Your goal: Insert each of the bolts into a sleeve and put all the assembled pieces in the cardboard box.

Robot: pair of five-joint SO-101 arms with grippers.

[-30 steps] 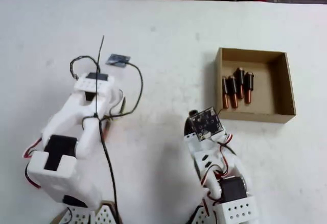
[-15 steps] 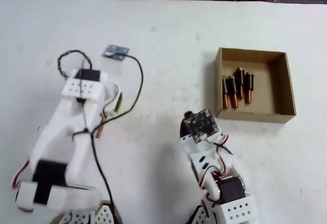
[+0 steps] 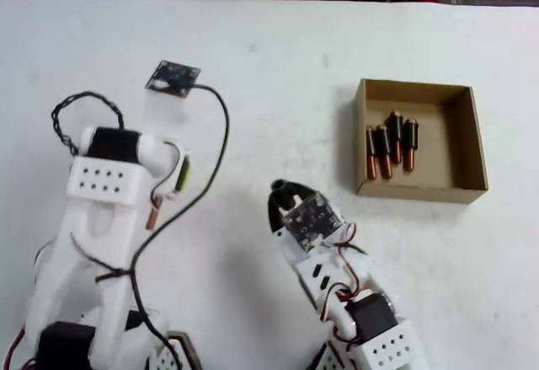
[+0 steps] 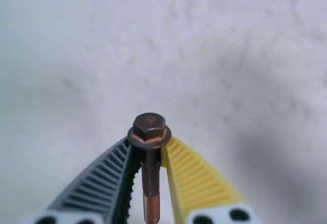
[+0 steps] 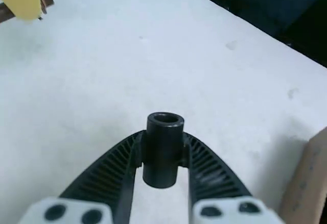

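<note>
Each gripper holds one part above the table.
The left gripper (image 4: 149, 151) is clenched on a copper bolt (image 4: 148, 132), whose head sits past the fingertips. The right gripper (image 5: 162, 139) grasps a black sleeve (image 5: 164, 155), open end outward. Bare white table (image 3: 278, 75) lies between them, and a black cable (image 3: 221, 134) loops beside the left arm. Near the right gripper, the cardboard box (image 3: 477, 138) holds four assembled pieces (image 3: 389, 147) side by side.

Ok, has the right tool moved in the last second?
Yes. The right tool has shifted left in the high view, away from the cardboard box.
</note>
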